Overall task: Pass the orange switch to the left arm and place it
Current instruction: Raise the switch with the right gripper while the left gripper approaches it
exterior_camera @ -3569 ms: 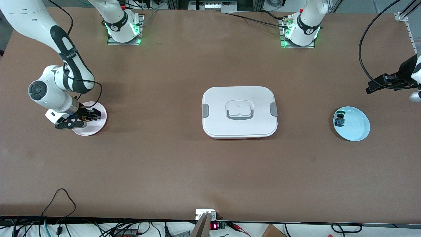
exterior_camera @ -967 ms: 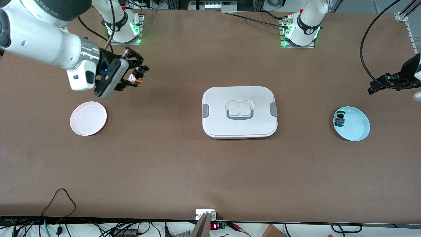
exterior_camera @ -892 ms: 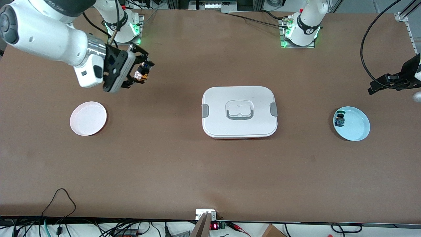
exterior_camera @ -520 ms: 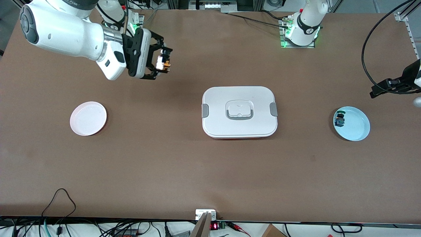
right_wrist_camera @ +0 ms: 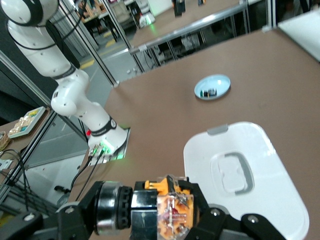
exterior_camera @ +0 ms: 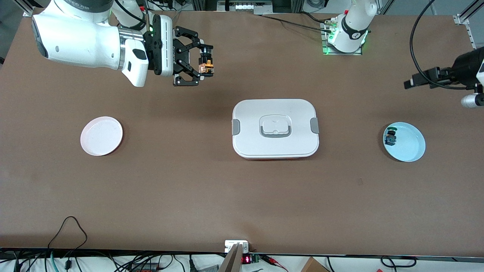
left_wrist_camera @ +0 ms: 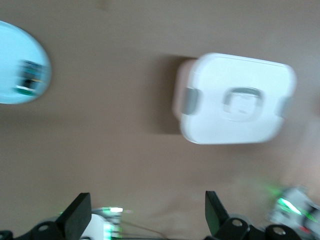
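Observation:
My right gripper (exterior_camera: pixel 204 63) is shut on the orange switch (exterior_camera: pixel 206 66). It holds the switch in the air, turned sideways, over the bare table between the right arm's base and the box (exterior_camera: pixel 275 128). In the right wrist view the switch (right_wrist_camera: pixel 172 209) sits clamped between the jaws, with the box (right_wrist_camera: pixel 245 172) lying past it. My left gripper (exterior_camera: pixel 414 80) is up in the air at the left arm's end of the table, over the bare table beside the blue plate (exterior_camera: pixel 412 148). In the left wrist view its fingers (left_wrist_camera: pixel 78 216) stand wide apart and empty, and the box (left_wrist_camera: pixel 235 97) shows far off.
A pink plate (exterior_camera: pixel 101 136) lies at the right arm's end of the table. The blue plate holds a small green-capped switch (exterior_camera: pixel 390 137); it also shows in the left wrist view (left_wrist_camera: pixel 12 55) and the right wrist view (right_wrist_camera: pixel 212 86). Cables run along the table's near edge.
My right gripper has lifted the orange switch off the pink plate, carried it up and toward the table's middle, and turned sideways. The left arm has shifted a little.

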### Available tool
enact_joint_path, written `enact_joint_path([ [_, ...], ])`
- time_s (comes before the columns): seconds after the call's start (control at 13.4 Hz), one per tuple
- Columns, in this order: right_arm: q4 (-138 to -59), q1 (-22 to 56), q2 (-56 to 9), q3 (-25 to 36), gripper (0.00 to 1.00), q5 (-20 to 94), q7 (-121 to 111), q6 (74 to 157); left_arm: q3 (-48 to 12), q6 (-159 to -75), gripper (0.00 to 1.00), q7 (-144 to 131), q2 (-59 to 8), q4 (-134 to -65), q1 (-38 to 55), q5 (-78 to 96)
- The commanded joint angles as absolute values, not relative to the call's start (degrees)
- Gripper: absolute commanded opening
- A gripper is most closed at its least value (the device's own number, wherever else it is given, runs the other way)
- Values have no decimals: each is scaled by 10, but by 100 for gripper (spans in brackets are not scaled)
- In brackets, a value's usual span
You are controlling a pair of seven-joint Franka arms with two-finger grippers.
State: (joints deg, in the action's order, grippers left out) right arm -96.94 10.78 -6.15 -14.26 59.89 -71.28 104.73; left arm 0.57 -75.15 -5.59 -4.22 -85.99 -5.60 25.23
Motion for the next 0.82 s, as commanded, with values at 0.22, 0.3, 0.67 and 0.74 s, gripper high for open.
enact_joint_path([
  [0.22,-1023,117,-67,-143,0,782,-867,1098,6,-723,100,-89,-98,-859,-97,564],
  [0.3,-1035,120,-67,-143,0,818,-891,1105,5,-723,100,-85,-106,-864,-105,602],
  [0.67,-1054,159,-69,-143,0,932,-975,1197,0,-726,100,-84,-108,-873,-107,631],
  [0.74,-1054,169,-69,-143,0,953,-986,1215,-2,-736,100,-84,-109,-883,-105,660],
])
